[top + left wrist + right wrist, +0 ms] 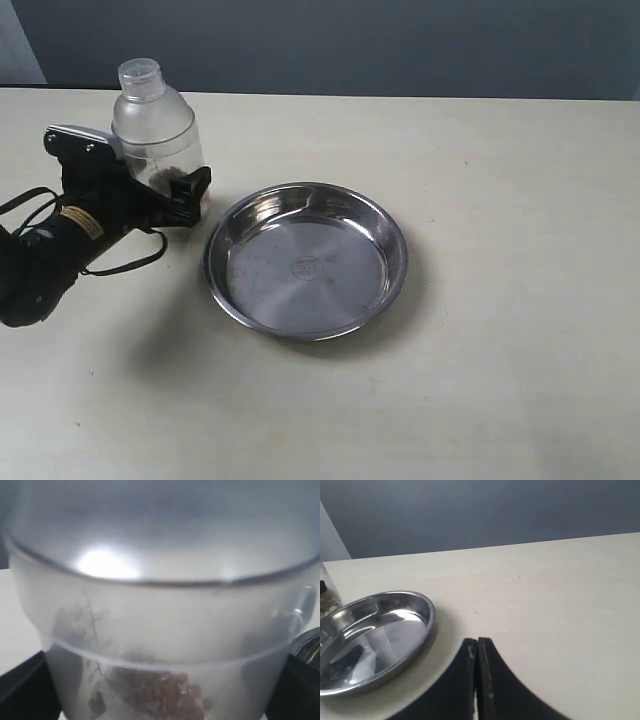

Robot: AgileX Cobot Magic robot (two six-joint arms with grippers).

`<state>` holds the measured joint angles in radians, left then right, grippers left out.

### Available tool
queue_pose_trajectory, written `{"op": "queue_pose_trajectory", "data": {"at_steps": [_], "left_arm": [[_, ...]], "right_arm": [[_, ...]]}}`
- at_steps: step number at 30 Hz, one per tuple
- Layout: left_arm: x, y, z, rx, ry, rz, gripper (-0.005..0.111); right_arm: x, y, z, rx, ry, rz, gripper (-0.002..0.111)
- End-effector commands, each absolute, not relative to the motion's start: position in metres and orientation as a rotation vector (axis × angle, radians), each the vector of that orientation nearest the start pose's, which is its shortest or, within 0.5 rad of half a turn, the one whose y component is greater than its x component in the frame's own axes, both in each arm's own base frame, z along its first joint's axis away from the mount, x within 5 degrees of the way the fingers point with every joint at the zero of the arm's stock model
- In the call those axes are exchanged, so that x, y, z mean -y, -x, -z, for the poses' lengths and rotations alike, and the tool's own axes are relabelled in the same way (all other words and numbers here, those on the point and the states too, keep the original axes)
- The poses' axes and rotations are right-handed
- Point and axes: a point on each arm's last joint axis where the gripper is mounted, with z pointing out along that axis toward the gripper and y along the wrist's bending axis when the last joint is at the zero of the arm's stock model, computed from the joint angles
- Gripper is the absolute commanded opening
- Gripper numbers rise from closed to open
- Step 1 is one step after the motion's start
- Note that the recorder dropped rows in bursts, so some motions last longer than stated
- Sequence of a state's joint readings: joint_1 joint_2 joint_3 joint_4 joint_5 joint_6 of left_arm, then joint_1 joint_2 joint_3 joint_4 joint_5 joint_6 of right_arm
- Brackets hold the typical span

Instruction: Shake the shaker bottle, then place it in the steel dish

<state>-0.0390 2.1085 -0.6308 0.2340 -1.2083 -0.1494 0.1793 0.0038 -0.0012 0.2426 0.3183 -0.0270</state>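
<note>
The shaker bottle (153,122), frosted clear plastic with a small round cap and brown granules at the bottom, stands upright at the left of the table. My left gripper (172,187) is shut on its lower body, one black finger (196,184) showing on the side toward the dish. Up close in the left wrist view the bottle (160,610) fills the frame between the gripper's (161,702) dark fingers. The steel dish (300,265), shiny and holding nothing, lies just right of the bottle. My right gripper (477,642) is shut on nothing, over bare table beside the dish (375,630).
The cream table (500,350) stretches wide to the right and front of the dish. A dark wall (400,40) runs behind the table's far edge. The left arm's black body and cables (60,250) lie low at the left edge.
</note>
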Motion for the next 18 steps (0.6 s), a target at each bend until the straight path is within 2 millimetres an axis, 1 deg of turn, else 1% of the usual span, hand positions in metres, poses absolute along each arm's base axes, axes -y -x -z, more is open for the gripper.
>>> {"op": "queue_pose_trajectory", "data": {"at_steps": [1,4,8,16,18], "left_arm": [[0.031,-0.332,-0.09,-1.747,-0.02,0.335,0.001],[0.031,-0.331,-0.09,-1.748,-0.026,0.344,0.0],[0.034,-0.332,-0.099,-1.723,-0.053,0.366,0.0],[0.035,-0.332,-0.134,-1.617,-0.107,0.346,0.0],[0.037,-0.329,-0.142,-1.597,-0.13,0.355,0.0]], "right_arm": [[-0.016,-0.052,-0.186,-1.795,0.035,-0.336,-0.001],[-0.016,-0.052,-0.186,-1.795,0.035,-0.336,-0.001],[-0.016,-0.052,-0.186,-1.795,0.035,-0.336,-0.001],[-0.016,-0.052,-0.186,-1.795,0.035,-0.336,-0.001],[-0.016,-0.052,-0.186,-1.795,0.035,-0.336,-0.001]]}}
